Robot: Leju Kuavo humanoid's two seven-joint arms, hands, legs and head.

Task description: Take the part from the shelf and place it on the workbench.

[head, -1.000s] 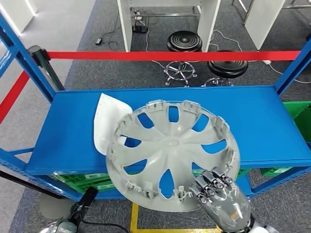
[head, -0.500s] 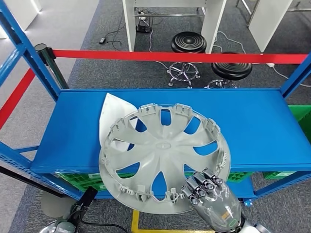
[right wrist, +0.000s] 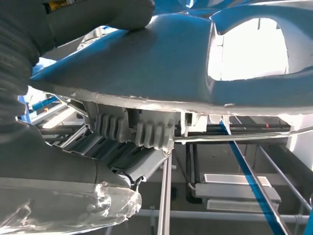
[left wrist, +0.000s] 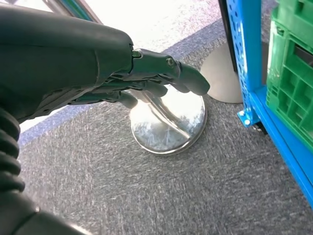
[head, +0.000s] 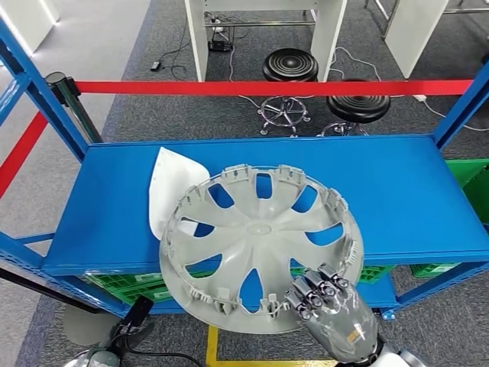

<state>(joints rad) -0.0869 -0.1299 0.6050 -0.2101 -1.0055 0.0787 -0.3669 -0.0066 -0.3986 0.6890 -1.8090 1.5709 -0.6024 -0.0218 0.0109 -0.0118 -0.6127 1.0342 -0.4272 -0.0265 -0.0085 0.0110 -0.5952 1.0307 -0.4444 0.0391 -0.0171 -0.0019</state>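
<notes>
The part is a large grey wheel cover (head: 262, 245) with several spoke openings. It hangs tilted above the front edge of the blue shelf (head: 403, 199). My right hand (head: 325, 306) grips its near rim from below at the lower right. The right wrist view shows the wheel cover rim (right wrist: 177, 73) clamped between the thumb above and the fingers (right wrist: 110, 156) beneath. My left hand (left wrist: 122, 73) hangs low beside the shelf with its fingers stretched out and nothing in them.
A white bag (head: 167, 183) lies on the shelf behind the cover's left side. Green crates (head: 144, 287) sit on the lower level. Red barrier tape (head: 260, 88) and black stools (head: 291, 65) stand beyond. A round metal post base (left wrist: 169, 122) rests on the carpet.
The wheel cover has come slightly toward me and to the left, off the shelf's front edge, still held by my right hand. The camera swayed a little in between.
</notes>
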